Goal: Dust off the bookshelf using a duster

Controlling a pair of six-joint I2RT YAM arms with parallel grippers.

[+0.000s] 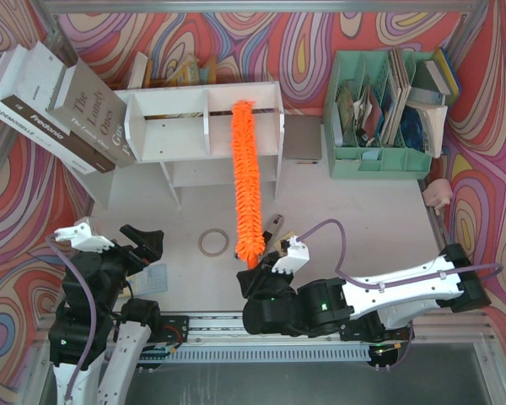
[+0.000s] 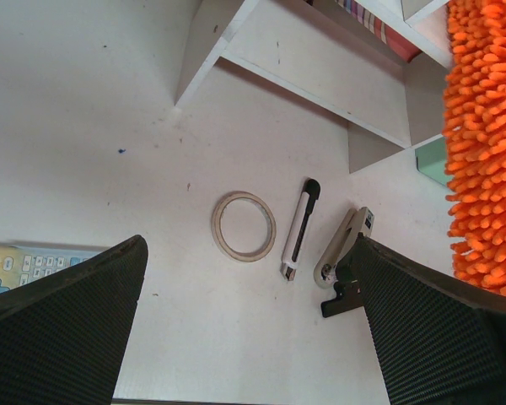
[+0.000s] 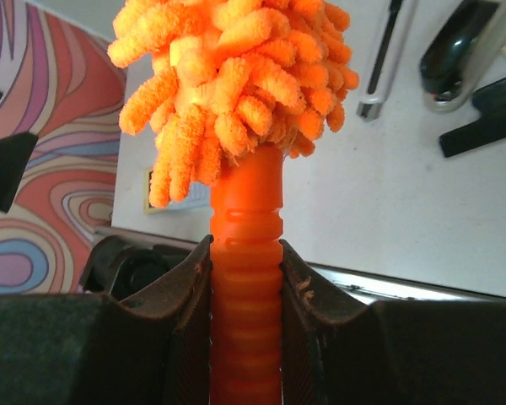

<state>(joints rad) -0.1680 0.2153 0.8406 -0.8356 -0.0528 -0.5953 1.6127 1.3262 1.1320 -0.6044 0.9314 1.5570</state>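
Bookshelf look: the bookshelf [image 1: 179, 103] [image 2: 320, 63] is a small white wooden unit with two tiers, the upper one split by a central divider into two compartments.
Bookshelf place: far side of the table, a touch left of centre, standing upright with its open front facing near.
Duster look: the duster [image 1: 246, 177] [image 2: 485, 143] [image 3: 236, 84] is bright orange and shaggy, with a ribbed orange plastic handle.
Duster pose: stretched near to far, handle end near, fluffy tip far.
Duster place: it crosses the front of the right compartment, and the tip reaches the top board just right of the divider.
Duster hold: the handle is pinched tight in the right gripper [image 3: 244, 261].
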